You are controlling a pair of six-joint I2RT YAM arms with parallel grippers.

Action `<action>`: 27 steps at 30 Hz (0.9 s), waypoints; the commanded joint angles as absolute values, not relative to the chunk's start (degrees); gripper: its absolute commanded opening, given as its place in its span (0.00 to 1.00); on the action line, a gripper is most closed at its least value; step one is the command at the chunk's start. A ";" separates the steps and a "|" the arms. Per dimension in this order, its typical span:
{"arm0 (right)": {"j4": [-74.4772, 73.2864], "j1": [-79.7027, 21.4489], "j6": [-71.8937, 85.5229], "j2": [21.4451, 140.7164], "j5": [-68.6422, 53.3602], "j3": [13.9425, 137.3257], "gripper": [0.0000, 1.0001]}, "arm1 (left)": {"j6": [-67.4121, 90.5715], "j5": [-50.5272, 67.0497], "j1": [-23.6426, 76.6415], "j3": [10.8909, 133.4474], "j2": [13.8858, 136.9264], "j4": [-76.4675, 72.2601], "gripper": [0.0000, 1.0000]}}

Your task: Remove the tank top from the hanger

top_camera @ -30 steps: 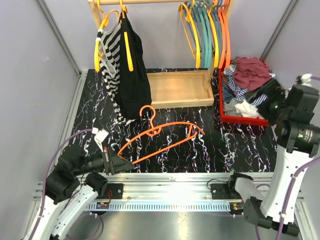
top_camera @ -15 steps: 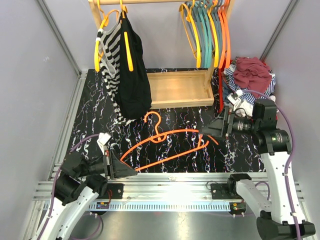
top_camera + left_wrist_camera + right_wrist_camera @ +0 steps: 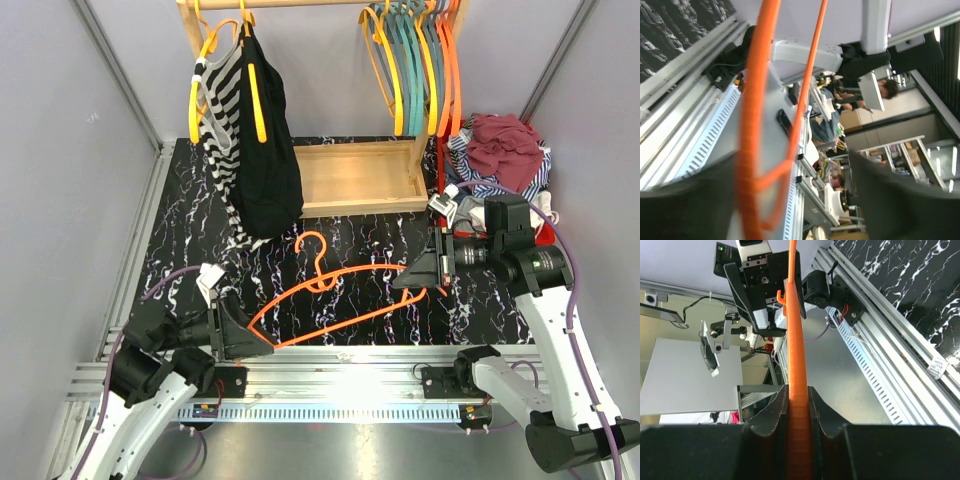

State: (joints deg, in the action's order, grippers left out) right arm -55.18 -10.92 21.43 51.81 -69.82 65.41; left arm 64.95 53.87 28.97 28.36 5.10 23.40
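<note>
Left pincer [image 3: 250, 335] stood spread wide about the near end of the orange hanger [image 3: 795, 365]. Right pincer [image 3: 412, 275] was clamped on its far end, over the black counter [image 3: 190, 250]. Beyond, clothes [image 3: 500, 150] were heaped in a red bin [image 3: 441, 185]; could not tell which was the tank top.

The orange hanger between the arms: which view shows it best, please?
The top view: the whole orange hanger shows, hook included. The right wrist view shows only one bar, gripped in the right tool; the left wrist view, blurred bars.
</note>
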 commanded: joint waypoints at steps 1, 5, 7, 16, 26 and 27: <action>-59.66 -11.60 17.49 52.46 -66.81 71.00 0.00 | 59.60 49.07 29.09 31.98 6.06 29.69 0.99; -63.71 -11.60 14.86 54.40 -61.10 75.92 0.00 | 52.40 37.56 29.18 35.85 7.20 42.77 0.99; -64.94 -11.60 13.63 55.54 -57.32 78.82 0.00 | 48.79 27.58 29.09 39.26 7.64 51.82 0.99; -57.51 -11.60 13.18 63.10 -36.23 104.37 0.00 | 44.91 6.42 29.18 45.62 11.07 66.19 0.99; -37.97 -18.09 10.38 71.62 -14.09 114.86 0.00 | 42.45 5.27 29.18 46.93 17.30 60.91 0.99; -37.01 -22.19 7.59 72.94 -7.71 115.66 0.00 | 42.10 5.01 29.18 47.46 17.75 60.82 0.99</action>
